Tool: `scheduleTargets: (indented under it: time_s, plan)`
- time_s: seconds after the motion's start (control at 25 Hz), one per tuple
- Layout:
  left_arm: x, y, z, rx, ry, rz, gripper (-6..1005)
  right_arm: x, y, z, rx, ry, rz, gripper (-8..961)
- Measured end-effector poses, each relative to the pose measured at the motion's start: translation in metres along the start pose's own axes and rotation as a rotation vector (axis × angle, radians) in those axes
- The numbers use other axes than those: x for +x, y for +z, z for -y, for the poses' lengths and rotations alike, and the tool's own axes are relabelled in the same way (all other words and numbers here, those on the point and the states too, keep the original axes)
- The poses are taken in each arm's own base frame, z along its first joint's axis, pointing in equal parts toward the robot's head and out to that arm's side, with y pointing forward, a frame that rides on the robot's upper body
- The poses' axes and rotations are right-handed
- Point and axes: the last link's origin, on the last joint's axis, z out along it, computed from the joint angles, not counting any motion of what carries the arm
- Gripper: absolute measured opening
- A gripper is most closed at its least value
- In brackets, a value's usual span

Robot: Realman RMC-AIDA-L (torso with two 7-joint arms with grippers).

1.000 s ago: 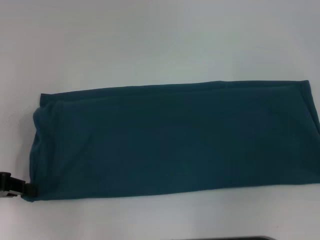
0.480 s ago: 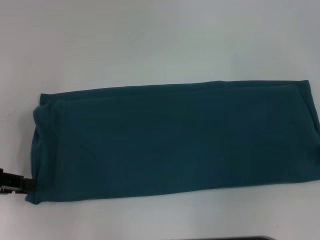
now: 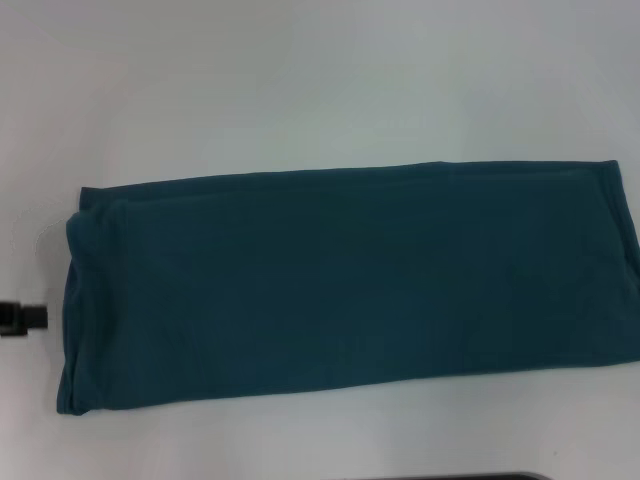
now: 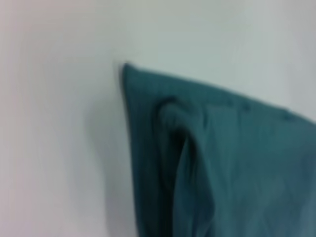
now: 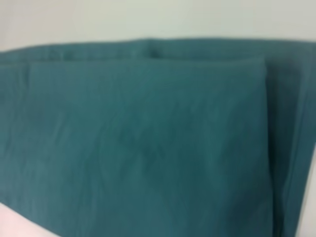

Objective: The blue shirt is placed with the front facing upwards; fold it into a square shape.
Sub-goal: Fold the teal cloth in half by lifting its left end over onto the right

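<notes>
1 blue shirt [image 3: 350, 285], folded into 1 long band, spans from near left edge to right edge in head view; same shirt fills most of right wrist view, less than half of left. 1 table [image 3: 300, 80], white, shows along top and bottom of frame. 1 gripper tip, the left gripper [image 3: 22, 317], at left edge, mid-height, just beside shirt's left end, apart from it. 0 right grippers seen. 1 dark strip [image 3: 440, 477] at bottom edge, can't tell what. Layers of cloth at the shirt's ends: can't count.
</notes>
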Motion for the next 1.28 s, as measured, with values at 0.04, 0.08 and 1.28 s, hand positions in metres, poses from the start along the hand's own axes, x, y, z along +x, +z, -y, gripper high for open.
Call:
scheduleTargets:
  time_s: [0.04,0.08,1.28]
  plan:
    - [0.003,-0.003,0.000,-0.012,0.004,-0.027,311,-0.002,-0.004,0.000,-0.006,-0.001,0.019,562]
    - [0.005,-0.005,0.000,-0.021,0.008,-0.047,327,-0.003,-0.009,0.000,-0.017,-0.001,0.041,585]
    - [0.024,0.018,-0.038,-0.393,0.414,-0.283,638,-0.034,0.024,-0.052,-0.427,-0.299,0.290,907]
